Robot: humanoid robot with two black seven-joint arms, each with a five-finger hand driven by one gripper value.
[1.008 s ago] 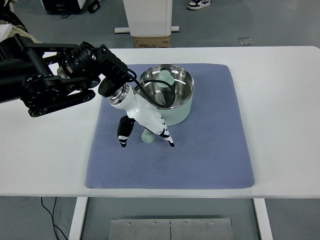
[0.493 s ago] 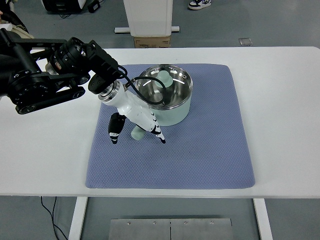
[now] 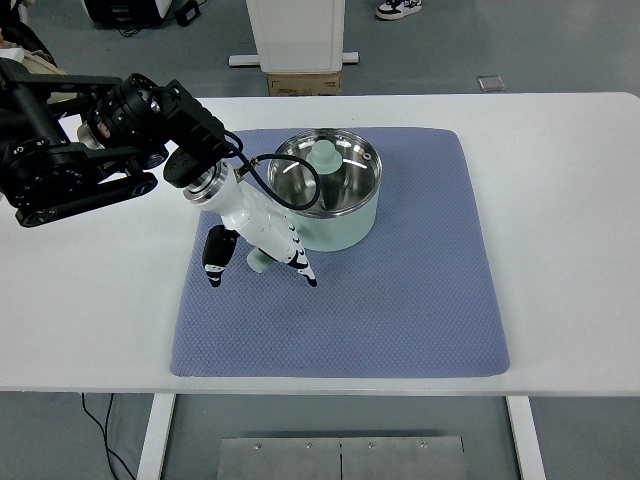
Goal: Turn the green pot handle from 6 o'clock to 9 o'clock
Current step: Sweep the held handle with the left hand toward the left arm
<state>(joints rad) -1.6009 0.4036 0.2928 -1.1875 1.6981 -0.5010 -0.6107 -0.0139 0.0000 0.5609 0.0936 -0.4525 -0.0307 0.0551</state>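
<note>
A pale green pot [image 3: 340, 225] with a shiny steel inside stands on the blue mat [image 3: 400, 300]. Its green handle [image 3: 258, 263] sticks out toward the lower left, roughly at 7 to 8 o'clock, mostly covered by my hand. My left hand [image 3: 258, 268], white with black fingertips, comes in from the left on a black arm and is open around that handle. On the pot's glass lid a green knob [image 3: 323, 156] shows near the far rim. The right arm is out of view.
The mat lies on a white table [image 3: 560, 200]. A white pedestal base with a cardboard box [image 3: 303, 83] stands behind the table. A person's shoe [image 3: 397, 8] shows at the top edge.
My left hand has swung left and slightly up with the handle between its open fingers. The pot has turned clockwise and shifted a little to the left on the mat.
</note>
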